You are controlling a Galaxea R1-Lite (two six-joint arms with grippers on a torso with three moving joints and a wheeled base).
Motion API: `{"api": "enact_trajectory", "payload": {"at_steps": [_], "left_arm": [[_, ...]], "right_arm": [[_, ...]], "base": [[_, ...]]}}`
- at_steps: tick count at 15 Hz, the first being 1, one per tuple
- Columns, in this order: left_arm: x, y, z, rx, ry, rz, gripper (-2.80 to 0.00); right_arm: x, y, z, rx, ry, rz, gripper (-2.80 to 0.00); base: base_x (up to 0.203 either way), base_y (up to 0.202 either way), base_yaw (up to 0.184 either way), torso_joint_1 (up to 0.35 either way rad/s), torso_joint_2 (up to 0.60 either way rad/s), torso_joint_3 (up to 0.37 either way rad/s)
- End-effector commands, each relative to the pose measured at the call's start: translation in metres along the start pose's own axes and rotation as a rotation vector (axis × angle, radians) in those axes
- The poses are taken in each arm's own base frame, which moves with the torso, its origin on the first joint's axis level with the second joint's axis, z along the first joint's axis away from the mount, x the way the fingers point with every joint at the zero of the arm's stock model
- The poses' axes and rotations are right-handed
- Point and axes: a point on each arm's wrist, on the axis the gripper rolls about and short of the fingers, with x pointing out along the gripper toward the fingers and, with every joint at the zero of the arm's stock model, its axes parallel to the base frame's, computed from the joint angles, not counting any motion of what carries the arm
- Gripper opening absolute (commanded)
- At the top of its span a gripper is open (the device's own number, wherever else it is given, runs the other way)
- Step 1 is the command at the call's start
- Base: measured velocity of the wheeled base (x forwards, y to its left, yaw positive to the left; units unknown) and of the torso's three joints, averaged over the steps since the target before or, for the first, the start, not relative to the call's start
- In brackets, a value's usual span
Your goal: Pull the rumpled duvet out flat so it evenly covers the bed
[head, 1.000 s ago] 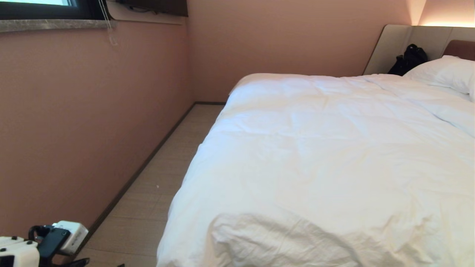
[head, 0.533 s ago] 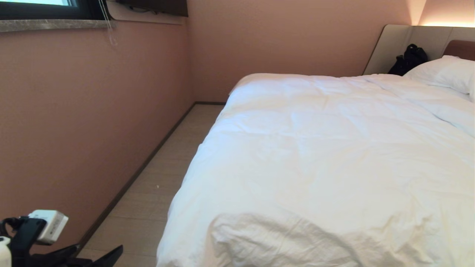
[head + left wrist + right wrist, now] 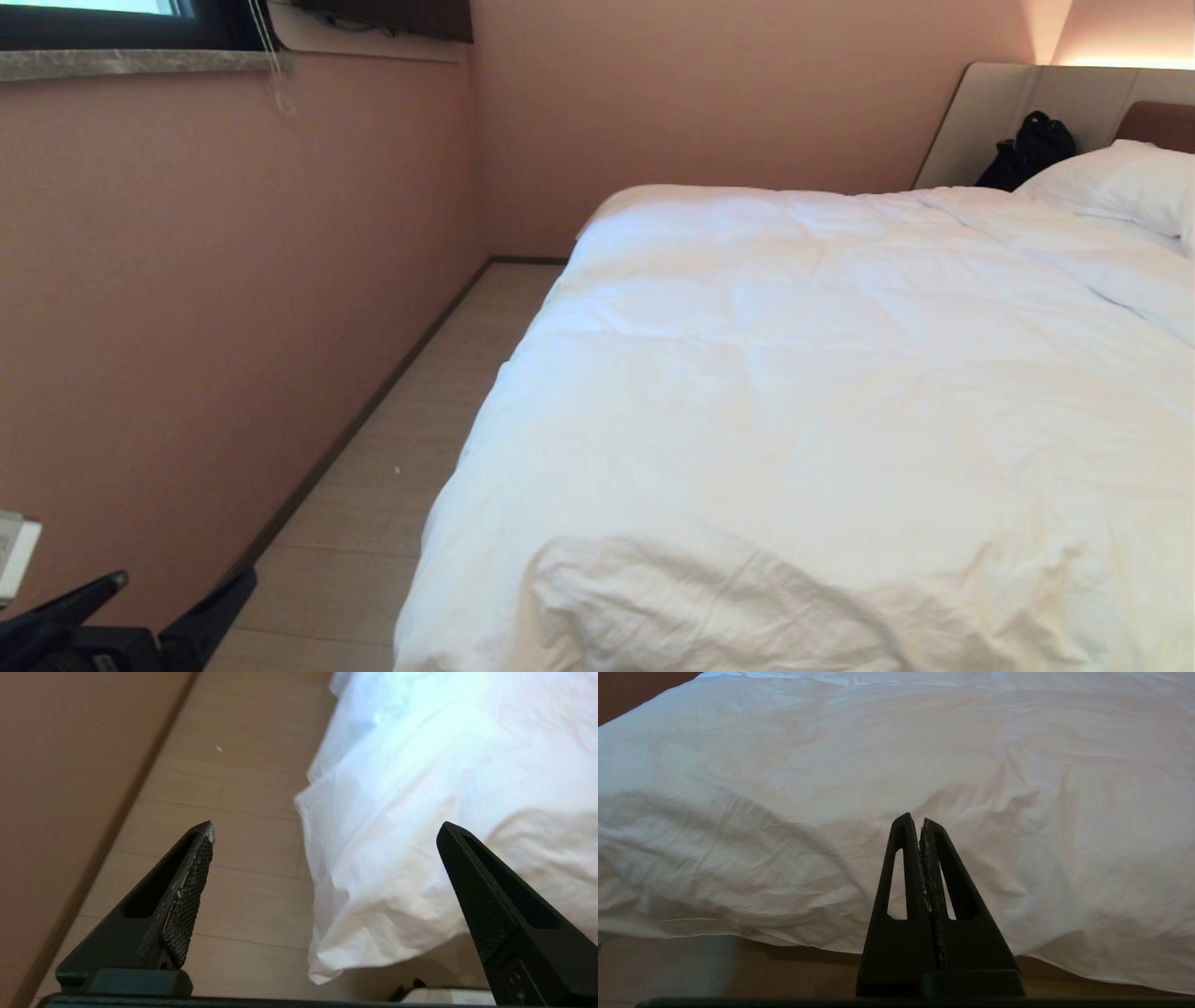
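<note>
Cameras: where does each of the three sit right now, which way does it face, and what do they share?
Head view: up high, looking down across the duvet toward the pillow; left tool at its lower left corner.
Left wrist view: behind the open left tool, facing the floor and the duvet's hanging corner.
Right wrist view: behind the shut right tool, facing the duvet's near edge.
All three share the duvet.

We find no legible text, label, brand, number or sign on any surface in these views.
</note>
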Motion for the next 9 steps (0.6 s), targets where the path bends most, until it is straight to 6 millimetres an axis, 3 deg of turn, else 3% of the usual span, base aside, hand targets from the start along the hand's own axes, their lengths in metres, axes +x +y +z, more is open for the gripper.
{"api": "enact_trajectory", "payload": {"at_steps": [1, 9], "left_arm": [[-0.017, 0.002, 0.009, -0.012, -0.069, 0.011, 0.0], [-0.062, 0.008, 0.02, -0.016, -0.097, 0.012, 0.0]], "right_arm": [[0.0, 0.0, 0.0, -0.001, 0.0, 0.0, -2.8], [0.0, 0.0, 0.0, -0.001, -0.002, 0.001, -2.8]], "base": [[0.0, 0.0, 0.0, 0.0, 0.0, 0.0], [0.0, 0.0, 0.0, 0.0, 0.0, 0.0]]}}
